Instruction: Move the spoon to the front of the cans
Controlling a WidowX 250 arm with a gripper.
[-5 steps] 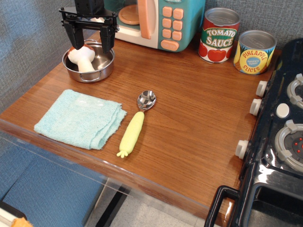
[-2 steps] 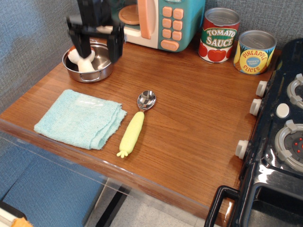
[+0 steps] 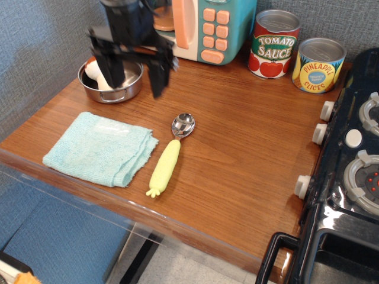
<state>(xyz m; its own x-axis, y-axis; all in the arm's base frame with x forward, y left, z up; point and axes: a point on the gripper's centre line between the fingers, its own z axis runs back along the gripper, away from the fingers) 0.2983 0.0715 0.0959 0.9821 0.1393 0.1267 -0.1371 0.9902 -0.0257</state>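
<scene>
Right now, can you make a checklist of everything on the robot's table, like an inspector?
Surface: brown wooden counter, no spills seen.
Job's things: spoon lies flat mid-counter, bowl toward the back; tomato sauce can and pineapple can stand upright at the back right.
Clutter: folded teal cloth left of the spoon; steel pot holding a white mushroom toy; toy microwave behind.
Gripper: gripper open, empty, hanging by the pot, not touching the spoon.
Cables: nothing seen.
Surroundings: black toy stove at right; grey wall behind.
</scene>
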